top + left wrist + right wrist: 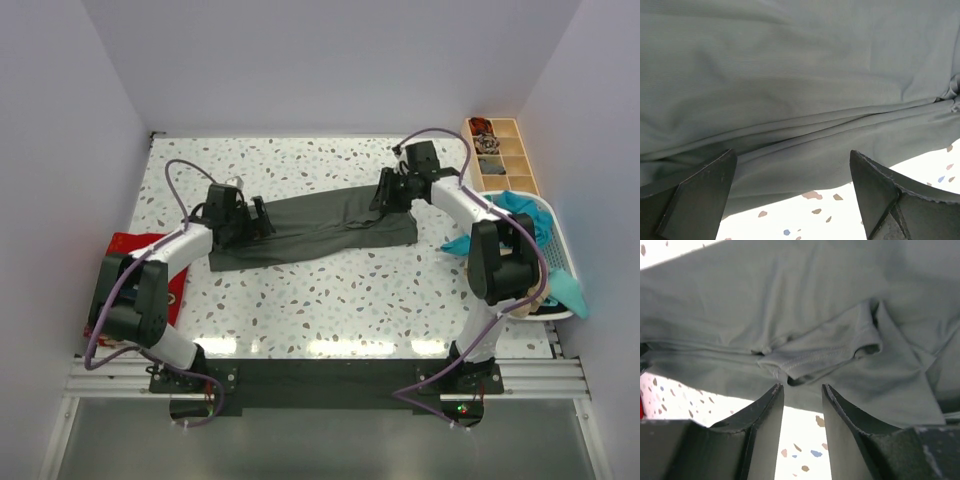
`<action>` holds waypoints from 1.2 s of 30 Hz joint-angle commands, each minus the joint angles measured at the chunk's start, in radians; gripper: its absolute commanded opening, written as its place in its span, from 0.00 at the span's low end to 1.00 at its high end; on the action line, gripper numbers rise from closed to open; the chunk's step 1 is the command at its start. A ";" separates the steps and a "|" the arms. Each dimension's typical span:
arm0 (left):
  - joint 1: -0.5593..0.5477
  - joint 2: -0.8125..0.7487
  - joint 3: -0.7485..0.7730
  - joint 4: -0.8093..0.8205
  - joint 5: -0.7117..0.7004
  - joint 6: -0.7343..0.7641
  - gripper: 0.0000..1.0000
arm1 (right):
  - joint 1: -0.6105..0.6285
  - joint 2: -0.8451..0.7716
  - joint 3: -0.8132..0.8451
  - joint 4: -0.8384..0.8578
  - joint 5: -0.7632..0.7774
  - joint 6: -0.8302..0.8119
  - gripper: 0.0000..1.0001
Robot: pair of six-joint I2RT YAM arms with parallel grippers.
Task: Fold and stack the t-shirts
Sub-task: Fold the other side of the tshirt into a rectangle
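- From the top view, a dark grey-green shirt (315, 228) is lying spread across the middle of the speckled surface (330, 300), running from lower left to upper right.
- The left pincer (258, 218) is sitting over the shirt's left end, and the right pincer (388, 195) is sitting over its far right corner. From this height I cannot tell how either one is set.
- A red shirt (125, 245) is lying at the surface's left edge, partly under the left arm.
- A white basket (565, 262) is standing at the right edge with teal shirts (520, 205) spilling over its rim. A wooden divided tray (500, 150) is sitting beyond it in the far right corner.
- In the left wrist view, the left pincer (792, 156) is standing released, its two dark fingers (695, 200) spread wide with nothing between them.
- The grey-green shirt (790, 75) is filling most of that view, with long soft folds running across it. Its near edge is lying between the fingertips, with a strip of speckled surface (920, 170) showing below.
- In the right wrist view, the right pincer (800, 389) is showing a narrow gap between its fingers (765, 425). It is gripping no cloth, and bare surface (795, 440) is showing through the gap.
- The shirt (790, 305) is lying just ahead of the tips, with a folded sleeve hem (825, 352) bunched close in front of them.
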 commanded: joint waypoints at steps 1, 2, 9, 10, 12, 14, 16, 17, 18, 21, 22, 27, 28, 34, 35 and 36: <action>0.002 0.044 0.040 0.086 0.096 0.011 1.00 | 0.035 -0.002 -0.010 -0.026 -0.057 0.006 0.40; 0.002 0.050 0.039 0.084 0.092 0.013 1.00 | 0.045 0.006 -0.007 -0.038 -0.052 0.004 0.38; 0.002 0.095 0.034 0.086 0.053 0.030 1.00 | 0.078 0.009 -0.046 -0.039 -0.055 0.013 0.36; 0.002 0.101 0.037 0.084 0.047 0.031 1.00 | 0.081 0.015 -0.045 -0.042 -0.058 0.015 0.36; 0.002 0.118 0.040 0.084 0.041 0.039 1.00 | 0.091 0.020 -0.048 -0.040 -0.057 0.018 0.35; 0.003 0.128 0.048 0.083 0.033 0.044 1.00 | 0.097 0.030 -0.048 -0.040 -0.051 0.019 0.35; 0.003 0.138 0.050 0.081 0.029 0.045 1.00 | 0.097 0.041 -0.043 -0.036 -0.041 0.019 0.36; 0.003 0.139 0.048 0.080 0.027 0.047 1.00 | 0.098 0.056 -0.039 -0.036 -0.038 0.019 0.36; 0.003 0.141 0.048 0.081 0.027 0.047 1.00 | 0.098 0.066 -0.033 -0.037 -0.034 0.016 0.36; 0.003 0.145 0.050 0.078 0.027 0.048 1.00 | 0.098 0.099 -0.008 -0.023 -0.009 0.007 0.35; 0.003 0.145 0.050 0.077 0.023 0.050 1.00 | 0.098 0.107 0.003 -0.016 -0.009 0.006 0.35; 0.003 0.148 0.054 0.066 0.007 0.059 1.00 | 0.098 0.162 0.096 0.004 0.018 -0.019 0.36; 0.002 0.148 0.057 0.064 0.004 0.062 1.00 | 0.098 0.173 0.108 0.012 0.021 -0.016 0.36; 0.003 0.154 0.057 0.049 -0.017 0.070 1.00 | 0.098 0.245 0.262 -0.028 0.020 -0.021 0.39; 0.003 0.157 0.059 0.048 -0.016 0.070 1.00 | 0.098 0.272 0.280 -0.032 0.020 -0.022 0.40; 0.003 0.161 0.059 0.046 -0.016 0.070 1.00 | 0.098 0.288 0.320 -0.046 0.020 -0.022 0.40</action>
